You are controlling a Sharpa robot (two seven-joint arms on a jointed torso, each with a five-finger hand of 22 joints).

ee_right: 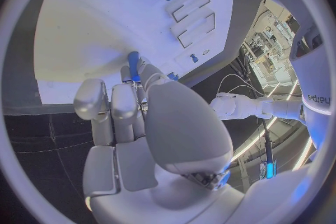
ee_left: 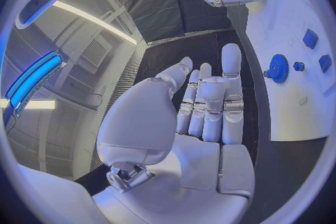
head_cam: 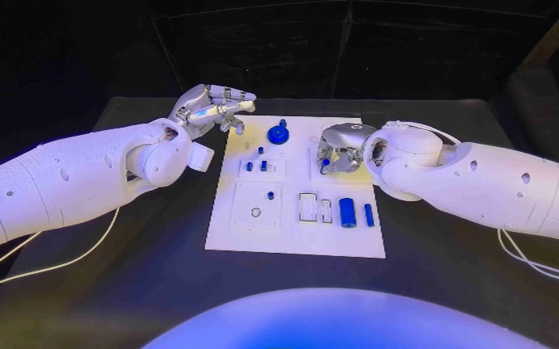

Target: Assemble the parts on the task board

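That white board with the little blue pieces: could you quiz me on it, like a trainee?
1. True or false: the round blue toothed gear sits at the far end of the flat white plastic task board.
2. Which silver hand pinches a small blue peg? A) left hand B) right hand
3. Fill in: the fat blue cylinder lies nearer the robot's ____ arm.

Key: 1 true; 2 B; 3 right.

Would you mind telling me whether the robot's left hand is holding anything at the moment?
No, it is empty. The left hand shows a bare palm with fingers extended, hovering beside the task board, apart from the blue gear.
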